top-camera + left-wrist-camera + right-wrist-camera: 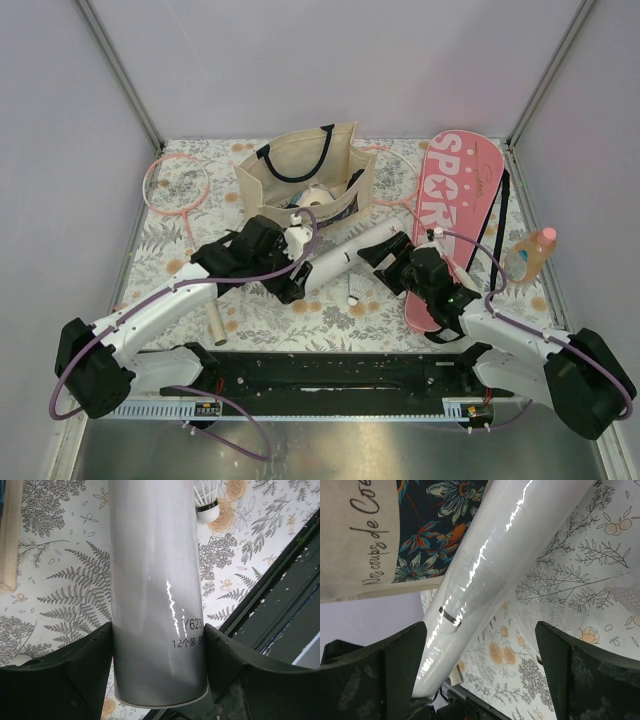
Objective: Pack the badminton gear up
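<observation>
My left gripper is shut on the near end of the long white tube, which is held slanted above the table; in the left wrist view both fingers press the tube. My right gripper is open beside the tube's far end, and in the right wrist view the tube runs past its left finger. The white shuttlecock stands just below the tube and shows in the left wrist view. One pink racket lies far left. The other is partly behind the bag. The pink SPORT cover lies at right.
A beige tote bag with black handles stands at the back centre, close to the tube's far end, and shows in the right wrist view. A clear bottle with a pink cap stands at the right edge. A pale cylinder lies under my left arm.
</observation>
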Action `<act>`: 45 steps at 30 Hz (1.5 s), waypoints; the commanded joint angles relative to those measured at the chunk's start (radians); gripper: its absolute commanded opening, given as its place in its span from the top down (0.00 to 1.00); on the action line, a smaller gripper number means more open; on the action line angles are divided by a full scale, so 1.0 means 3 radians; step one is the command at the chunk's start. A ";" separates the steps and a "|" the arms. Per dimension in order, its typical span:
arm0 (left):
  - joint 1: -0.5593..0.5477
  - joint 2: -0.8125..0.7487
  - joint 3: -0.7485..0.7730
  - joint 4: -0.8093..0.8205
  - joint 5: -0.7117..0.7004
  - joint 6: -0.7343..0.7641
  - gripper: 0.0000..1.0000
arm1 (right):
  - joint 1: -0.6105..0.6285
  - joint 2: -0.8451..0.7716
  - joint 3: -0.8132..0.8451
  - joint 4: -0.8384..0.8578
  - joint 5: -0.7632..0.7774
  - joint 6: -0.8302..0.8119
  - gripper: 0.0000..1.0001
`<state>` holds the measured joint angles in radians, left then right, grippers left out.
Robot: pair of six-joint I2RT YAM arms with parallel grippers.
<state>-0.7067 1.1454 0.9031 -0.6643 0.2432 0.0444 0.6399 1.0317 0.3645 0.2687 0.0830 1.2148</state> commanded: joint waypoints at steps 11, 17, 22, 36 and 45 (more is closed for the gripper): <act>-0.0124 -0.0141 0.0109 0.0358 0.0263 -0.0419 0.71 | -0.0016 0.0794 0.0666 0.0091 -0.0021 0.0588 0.02; -0.0129 -0.0233 0.0037 0.0450 0.0263 -0.0465 0.71 | -0.0011 0.0922 0.0682 -0.0042 -0.0016 0.0772 0.05; -0.0145 -0.0290 -0.0075 0.0680 0.0437 -0.0552 0.71 | -0.0011 0.1081 0.0759 0.0029 -0.0031 0.0767 0.06; -0.0160 -0.0448 -0.0076 0.0537 0.0498 -0.0511 0.15 | -0.0011 0.0505 0.0605 0.0577 0.0147 0.0109 0.39; -0.0155 -0.1133 0.0113 0.0717 0.0325 -0.0827 0.01 | -0.0011 -0.0610 0.0636 0.0244 0.0480 -0.1357 0.53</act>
<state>-0.7517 0.8772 0.8597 -0.5186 0.3744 -0.1291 0.6384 0.9565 0.5289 0.3088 0.1574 1.0874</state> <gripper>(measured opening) 0.988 0.815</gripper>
